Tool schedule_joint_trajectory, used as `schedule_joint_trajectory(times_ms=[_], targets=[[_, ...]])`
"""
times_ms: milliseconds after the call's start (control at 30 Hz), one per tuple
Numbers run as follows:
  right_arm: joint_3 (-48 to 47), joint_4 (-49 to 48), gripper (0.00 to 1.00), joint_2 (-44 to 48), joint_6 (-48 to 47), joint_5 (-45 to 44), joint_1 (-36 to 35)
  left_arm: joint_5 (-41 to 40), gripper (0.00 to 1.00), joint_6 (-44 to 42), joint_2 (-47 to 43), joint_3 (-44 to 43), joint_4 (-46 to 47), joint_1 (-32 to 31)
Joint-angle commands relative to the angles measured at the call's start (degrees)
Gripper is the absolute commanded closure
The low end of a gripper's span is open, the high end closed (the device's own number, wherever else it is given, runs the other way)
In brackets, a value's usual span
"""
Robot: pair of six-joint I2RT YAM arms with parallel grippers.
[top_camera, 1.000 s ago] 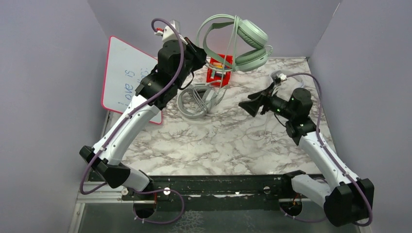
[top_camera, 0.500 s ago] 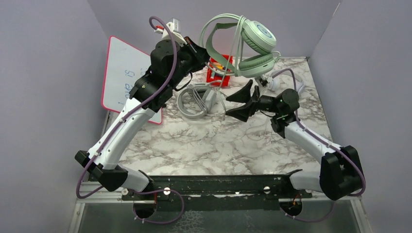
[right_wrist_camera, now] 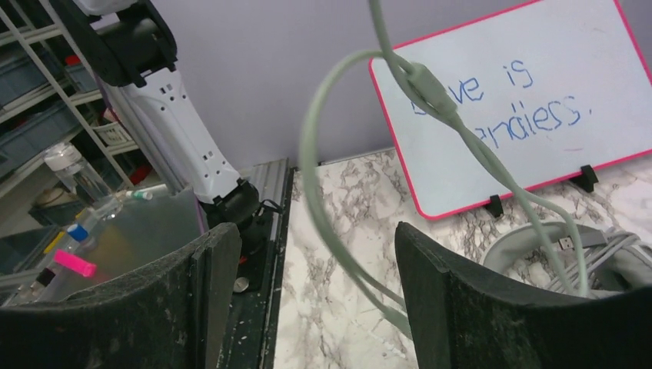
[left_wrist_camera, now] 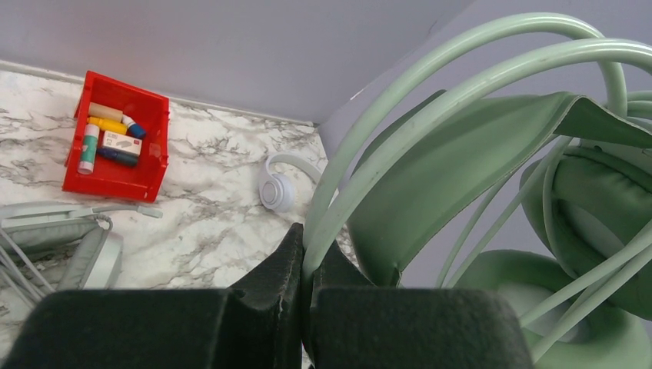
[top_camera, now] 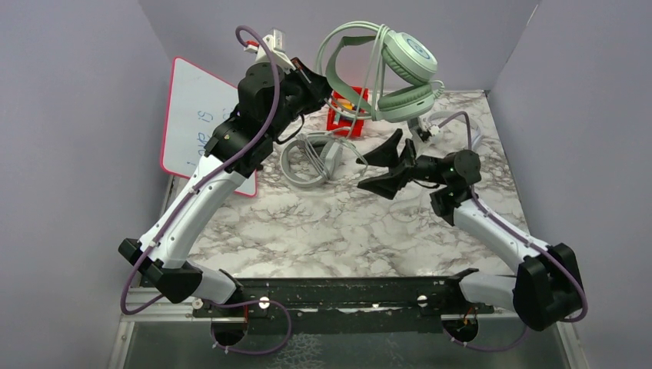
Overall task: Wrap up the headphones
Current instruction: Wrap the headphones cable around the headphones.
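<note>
The mint-green headphones [top_camera: 400, 77] hang in the air at the back. My left gripper [top_camera: 319, 81] is shut on their thin headband [left_wrist_camera: 461, 138], which is pinched between its fingers. Their green cable [right_wrist_camera: 305, 169] droops down in a loop. My right gripper [top_camera: 380, 165] stands open high above the table, and the cable passes between its wide jaws without touching them. The grey-white headphones [top_camera: 307, 157] lie on the marble table with their cable bundled on them. A small white headset [left_wrist_camera: 281, 184] lies further back.
A red bin [top_camera: 350, 108] of small items stands at the back, below the hanging headphones. A pink-framed whiteboard [top_camera: 200, 123] leans at the left wall. Grey walls close in the table [top_camera: 330, 231] on the left, back and right.
My left arm has lifted the mint-green headphones a little up and to the right. My right arm has swung in from the right, so its open jaws now straddle the hanging cable.
</note>
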State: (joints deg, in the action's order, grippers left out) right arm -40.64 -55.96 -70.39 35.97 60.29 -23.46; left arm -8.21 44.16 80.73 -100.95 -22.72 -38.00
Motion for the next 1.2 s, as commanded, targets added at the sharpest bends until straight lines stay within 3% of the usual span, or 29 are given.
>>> schedule_joint_trajectory(times_ms=[0,133,300,500,667,933,1067,1167], targets=[[-0.1,6.4,0.22,4.6,-3.6,2.1,-0.2,0.9,1.00,2.0,-2.4,-2.5,6.5,0.0],[-1.0,5.0,0.24,3.0,-2.4,3.7,-0.2,0.8,1.00,2.3,-3.2,-2.1,7.0,-0.1],[-3.1,-10.0,0.42,-3.9,6.4,3.0,-0.6,1.4,1.00,2.9,-3.5,-1.7,7.3,0.0],[1.2,-6.0,0.97,-4.1,3.6,-3.1,-1.0,-0.3,1.00,2.1,-3.5,-4.3,6.4,0.0],[10.8,-2.3,0.99,-2.5,0.8,-11.8,-0.6,-1.8,1.00,0.7,-3.1,-8.4,5.7,-0.1],[14.6,35.0,1.00,3.7,-8.3,-34.5,8.6,-7.0,1.00,-5.1,-2.7,-15.6,1.5,0.0],[14.8,44.4,1.00,1.8,-11.8,-37.4,16.6,-8.8,1.00,-7.2,-2.7,-18.3,0.8,0.0],[16.2,44.9,1.00,-1.1,-12.7,-37.5,18.1,-10.8,1.00,-9.0,-2.5,-20.7,0.4,-0.1]])
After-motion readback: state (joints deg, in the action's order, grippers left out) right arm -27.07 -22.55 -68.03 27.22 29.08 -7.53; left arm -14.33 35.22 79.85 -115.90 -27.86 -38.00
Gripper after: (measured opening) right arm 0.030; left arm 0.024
